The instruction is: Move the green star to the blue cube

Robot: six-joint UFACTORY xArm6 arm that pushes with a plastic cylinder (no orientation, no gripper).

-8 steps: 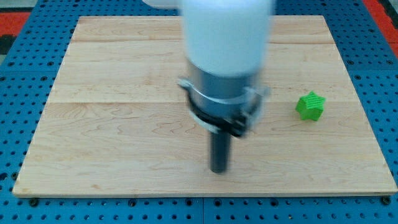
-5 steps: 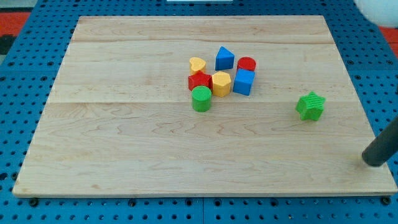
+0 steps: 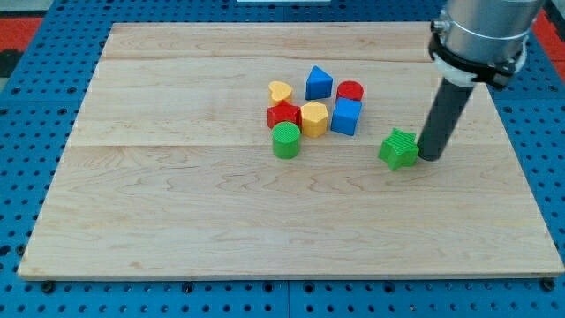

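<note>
The green star (image 3: 399,148) lies on the wooden board (image 3: 177,221), right of centre. My tip (image 3: 430,157) stands right against the star's right side. The blue cube (image 3: 346,116) sits up and to the left of the star, at the right edge of a cluster of blocks, with a gap between cube and star.
The cluster holds a blue triangle (image 3: 319,83), a red cylinder (image 3: 350,90), a yellow heart (image 3: 280,91), a red block (image 3: 282,115), a yellow hexagon (image 3: 313,118) and a green cylinder (image 3: 285,140). Blue pegboard (image 3: 547,132) surrounds the board.
My tip swung from the board's middle out to the lower right edge, then came in to the star's right side. The green star has slid left, toward the cluster.
</note>
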